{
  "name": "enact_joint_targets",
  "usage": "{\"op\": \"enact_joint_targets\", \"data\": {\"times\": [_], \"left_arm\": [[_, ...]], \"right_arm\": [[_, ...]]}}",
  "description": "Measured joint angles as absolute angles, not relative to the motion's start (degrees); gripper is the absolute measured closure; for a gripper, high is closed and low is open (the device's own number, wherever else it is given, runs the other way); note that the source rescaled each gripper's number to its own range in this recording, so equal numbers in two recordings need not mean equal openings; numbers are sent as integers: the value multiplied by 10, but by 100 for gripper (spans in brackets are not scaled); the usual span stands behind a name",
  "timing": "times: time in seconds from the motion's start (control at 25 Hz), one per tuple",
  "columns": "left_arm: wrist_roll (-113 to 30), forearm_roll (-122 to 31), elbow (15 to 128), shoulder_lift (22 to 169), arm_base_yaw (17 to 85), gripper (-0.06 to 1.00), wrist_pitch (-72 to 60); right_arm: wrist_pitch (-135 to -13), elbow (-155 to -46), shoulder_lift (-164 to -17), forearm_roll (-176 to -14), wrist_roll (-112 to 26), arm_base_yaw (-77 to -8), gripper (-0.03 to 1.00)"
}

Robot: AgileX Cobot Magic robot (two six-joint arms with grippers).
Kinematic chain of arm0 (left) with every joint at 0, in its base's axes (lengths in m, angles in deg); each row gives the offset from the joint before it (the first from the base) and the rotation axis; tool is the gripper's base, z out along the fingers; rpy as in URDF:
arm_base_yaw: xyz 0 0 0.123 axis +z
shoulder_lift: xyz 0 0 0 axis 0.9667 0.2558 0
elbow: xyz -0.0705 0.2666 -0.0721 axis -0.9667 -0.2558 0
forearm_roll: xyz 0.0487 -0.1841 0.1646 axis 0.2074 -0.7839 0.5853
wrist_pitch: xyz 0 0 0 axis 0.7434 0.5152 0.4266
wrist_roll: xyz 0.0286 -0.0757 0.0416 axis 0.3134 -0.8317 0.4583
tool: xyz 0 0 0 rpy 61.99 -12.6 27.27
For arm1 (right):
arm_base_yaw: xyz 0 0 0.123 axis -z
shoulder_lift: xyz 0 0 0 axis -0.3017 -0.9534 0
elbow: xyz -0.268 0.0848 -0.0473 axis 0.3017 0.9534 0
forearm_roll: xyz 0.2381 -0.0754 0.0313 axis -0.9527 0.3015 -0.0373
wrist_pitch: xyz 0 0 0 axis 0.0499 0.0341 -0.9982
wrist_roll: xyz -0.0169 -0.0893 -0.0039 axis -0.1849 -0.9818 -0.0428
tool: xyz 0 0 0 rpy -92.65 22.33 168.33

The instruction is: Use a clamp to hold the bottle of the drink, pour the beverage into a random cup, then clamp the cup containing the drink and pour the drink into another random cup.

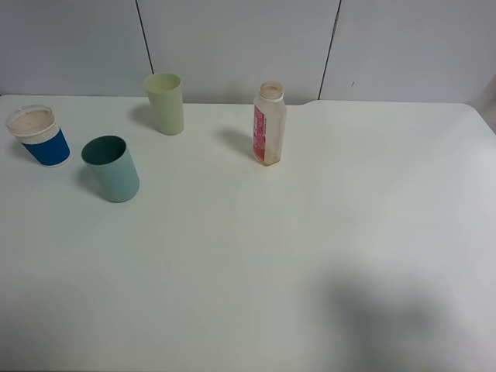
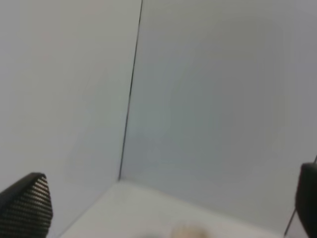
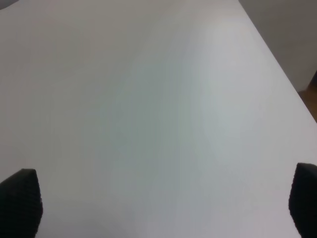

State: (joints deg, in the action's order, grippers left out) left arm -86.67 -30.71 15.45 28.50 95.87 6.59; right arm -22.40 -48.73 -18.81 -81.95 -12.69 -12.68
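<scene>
Exterior high: bottle [image 1: 269, 124] upright, uncapped; teal tumbler [image 1: 111, 168] looks empty.

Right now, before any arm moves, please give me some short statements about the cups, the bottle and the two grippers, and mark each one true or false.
1. The drink bottle stands upright on the white table. True.
2. The teal tumbler lies on its side. False: it stands upright, between the blue-sleeved paper cup and the bottle.
3. The pale green tumbler stands nearer the back wall than the teal one. True.
4. The left gripper is shut on the bottle. False: its jaws stand wide apart with nothing between them.
5. The right gripper is open over bare table. True.
6. The bottle has a cap on. False: its beige neck is open.
</scene>
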Motion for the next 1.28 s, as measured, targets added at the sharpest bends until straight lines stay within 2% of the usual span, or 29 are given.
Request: {"op": "enact_joint_targets", "data": {"times": [0.24,0.8,1.28], "left_arm": [[-849,-270,209,256,959,-6,245],[-849,-239,252,222,959,-6,512],[-849,-238,228,222,959,-6,555]], "right_arm": [[-224,-487,-188,-820,-127,-127,-3],[-224,-487,-188,-820,-127,-127,-3],[-224,-487,-188,-820,-127,-127,-3]]}}
